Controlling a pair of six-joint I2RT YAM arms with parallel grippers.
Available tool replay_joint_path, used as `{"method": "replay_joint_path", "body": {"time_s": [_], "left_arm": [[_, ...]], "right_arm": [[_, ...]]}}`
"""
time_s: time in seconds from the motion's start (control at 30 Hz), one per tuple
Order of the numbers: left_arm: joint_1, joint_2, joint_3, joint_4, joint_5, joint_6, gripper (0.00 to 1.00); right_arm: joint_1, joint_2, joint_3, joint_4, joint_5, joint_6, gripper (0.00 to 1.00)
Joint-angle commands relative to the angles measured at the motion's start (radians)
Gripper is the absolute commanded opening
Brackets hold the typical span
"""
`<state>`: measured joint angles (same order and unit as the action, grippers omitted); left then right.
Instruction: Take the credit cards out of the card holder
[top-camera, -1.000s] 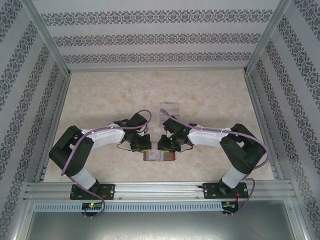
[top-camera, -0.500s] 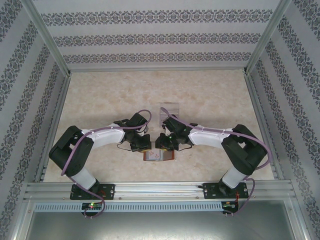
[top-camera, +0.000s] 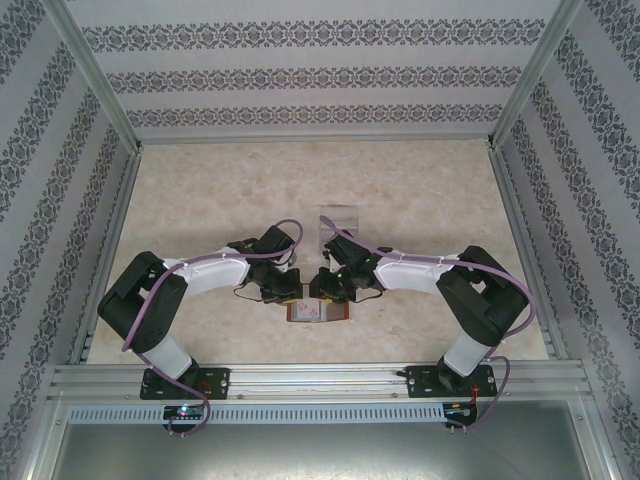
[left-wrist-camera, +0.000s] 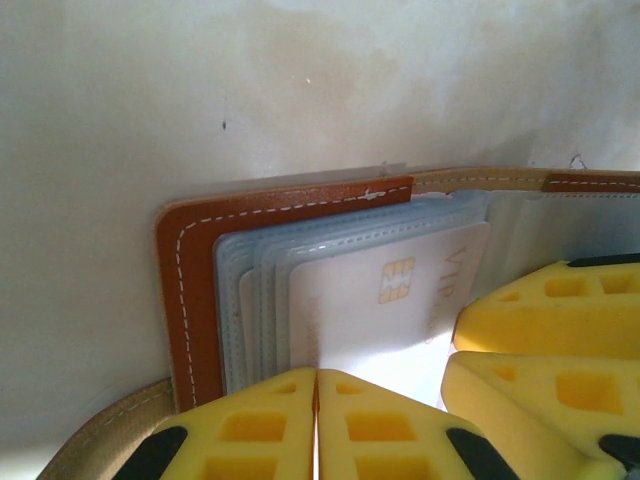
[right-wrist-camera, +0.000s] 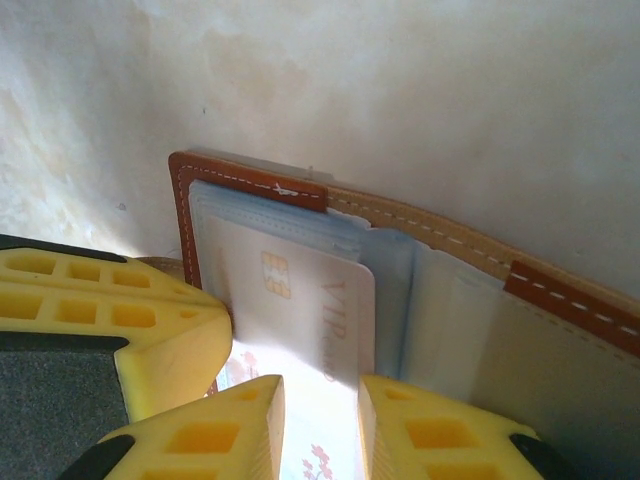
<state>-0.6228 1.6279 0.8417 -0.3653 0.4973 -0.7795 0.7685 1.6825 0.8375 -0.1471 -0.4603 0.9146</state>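
Reddish-brown card holder (left-wrist-camera: 200, 300) with white stitching (left-wrist-camera: 181, 280), grey-blue pockets (left-wrist-camera: 245, 310), pale credit card (left-wrist-camera: 380, 320) with gold chip (left-wrist-camera: 396, 281), cream marbled table (top-camera: 420, 190)

The closed left end effector (left-wrist-camera: 316, 430) sits by an open card holder (left-wrist-camera: 188, 290) holding a credit card (left-wrist-camera: 370, 300).

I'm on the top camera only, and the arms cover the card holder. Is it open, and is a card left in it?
Observer: Yes, it's open. The left wrist view shows the card holder spread flat, with a pale card bearing a chip and "VIP" print lying in it.
Operator: What's the left gripper doing?
Observer: The left gripper is shut, its fingers together at the near edge of that card.
Operator: And the right?
Observer: In the right wrist view, the right gripper has its fingers a little apart, and pale card surface shows in the gap. I can't tell if it grips.
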Motion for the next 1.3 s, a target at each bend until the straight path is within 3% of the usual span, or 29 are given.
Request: {"method": "replay_joint_path", "body": {"time_s": [0.0, 0.43, 0.53, 0.67, 1.03, 1.27], "left_arm": [[-0.015, -0.007, -0.023, 0.002, -0.004, -0.007, 0.09], [-0.019, -0.006, -0.019, 0.001, -0.004, -0.006, 0.09], [-0.018, -0.009, -0.020, 0.000, -0.004, -0.007, 0.09], [-0.019, -0.030, -0.022, -0.008, -0.017, -0.009, 0.11], [-0.020, -0.033, -0.027, -0.012, -0.021, -0.006, 0.13], [-0.020, -0.036, -0.012, -0.022, -0.018, -0.006, 0.12]], "right_arm": [[0.014, 0.028, -0.008, 0.030, -0.023, 0.003, 0.27], [0.024, 0.022, -0.020, 0.051, -0.035, 0.004, 0.17], [0.025, 0.028, -0.018, 0.037, -0.021, 0.003, 0.22], [0.025, 0.023, -0.007, -0.046, 0.040, -0.015, 0.38], [0.024, -0.044, 0.037, -0.191, 0.128, -0.058, 0.40], [0.016, -0.117, 0.028, -0.194, 0.136, -0.048, 0.40]]}}
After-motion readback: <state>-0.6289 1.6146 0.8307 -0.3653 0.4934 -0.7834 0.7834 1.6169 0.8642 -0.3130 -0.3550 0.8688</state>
